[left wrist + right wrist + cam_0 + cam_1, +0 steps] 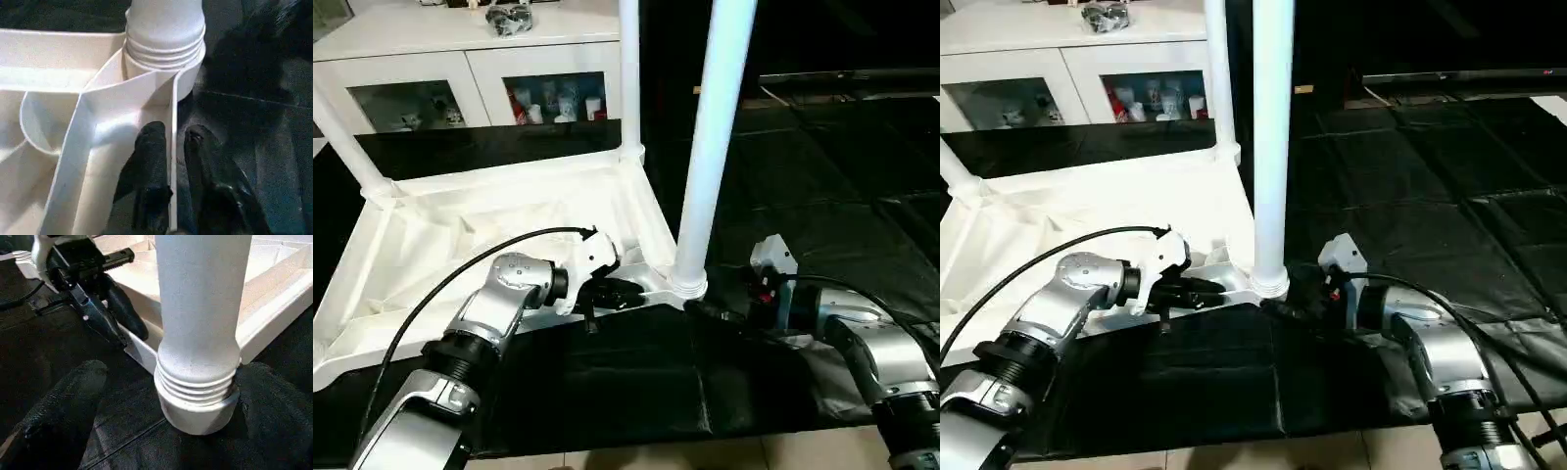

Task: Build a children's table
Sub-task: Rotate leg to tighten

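Table top [460,235] lies inverted at frame left; leg [710,147] is seated in the near corner socket [686,286], threads showing. Left gripper [171,161] is pinched on the rim wall; right gripper [161,396] is spread around the leg base. Leg is probably not fully home: rim should be held firm and the leg regripped square before turning.

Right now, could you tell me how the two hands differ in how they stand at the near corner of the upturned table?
The left hand pinches the table top's side wall, one finger on each side; the right hand stands wide open, its fingers either side of the leg's threaded base.
The left hand reaches from over the ribbed underside; the right hand comes from the black floor mat.
Both sit low at the same corner socket.
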